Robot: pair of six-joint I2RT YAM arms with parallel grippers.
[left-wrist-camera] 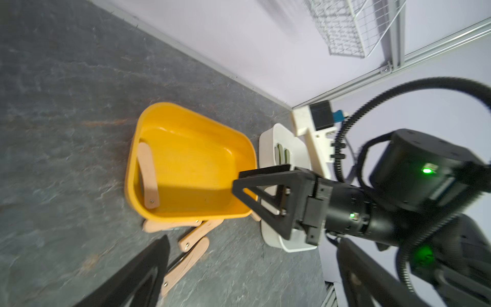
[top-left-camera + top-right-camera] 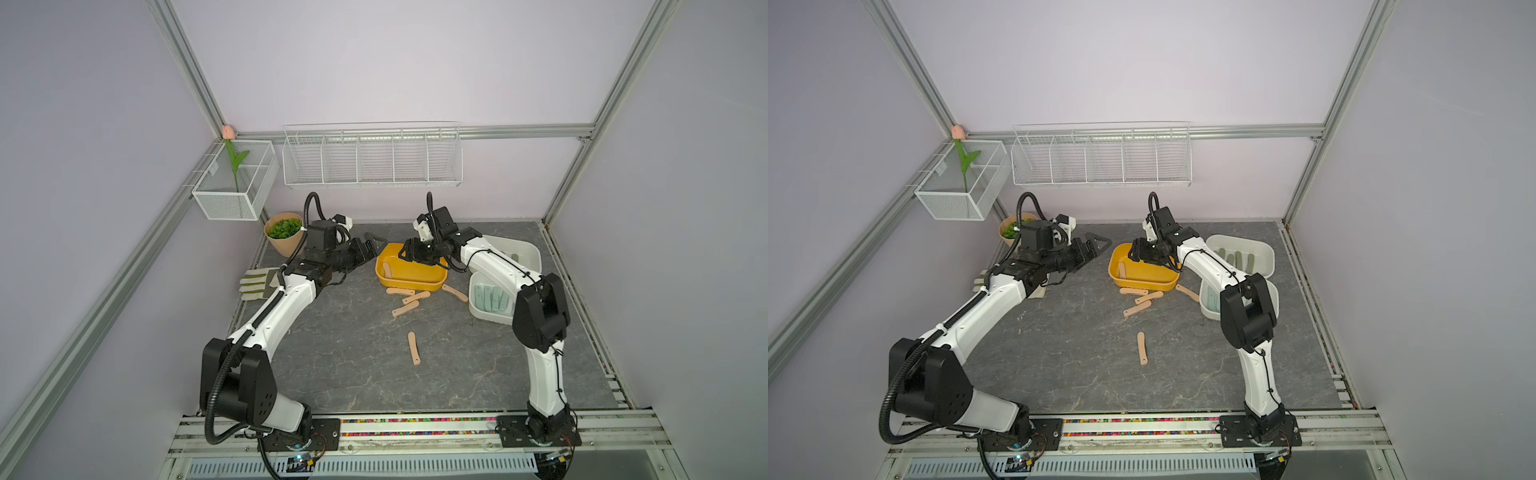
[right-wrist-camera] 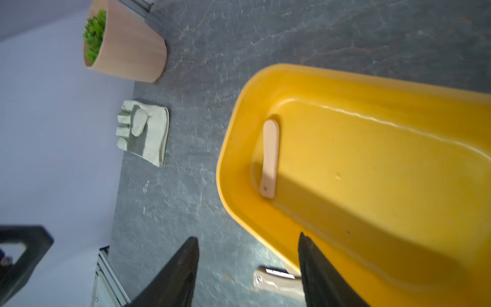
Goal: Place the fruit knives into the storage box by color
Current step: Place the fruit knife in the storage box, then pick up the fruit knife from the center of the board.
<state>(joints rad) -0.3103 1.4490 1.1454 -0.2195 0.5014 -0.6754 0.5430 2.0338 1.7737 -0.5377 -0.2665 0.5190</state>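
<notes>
Hovering over the yellow box (image 2: pixel 399 285), your right gripper (image 3: pixel 248 236) stands parted and empty; one peach knife (image 3: pixel 270 159) lies inside, so the drop looks done. Left gripper (image 2: pixel 372 247), spread wide, holds nothing. Next: clear the rim, then reach the lone peach knife well nearside of it, with open table (image 2: pixel 332 365) nearer still.

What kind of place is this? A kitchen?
Probably a robot lab booth, not a kitchen: a left arm and right arm bolted to a rail, inside a bare metal frame with plain walls.
</notes>
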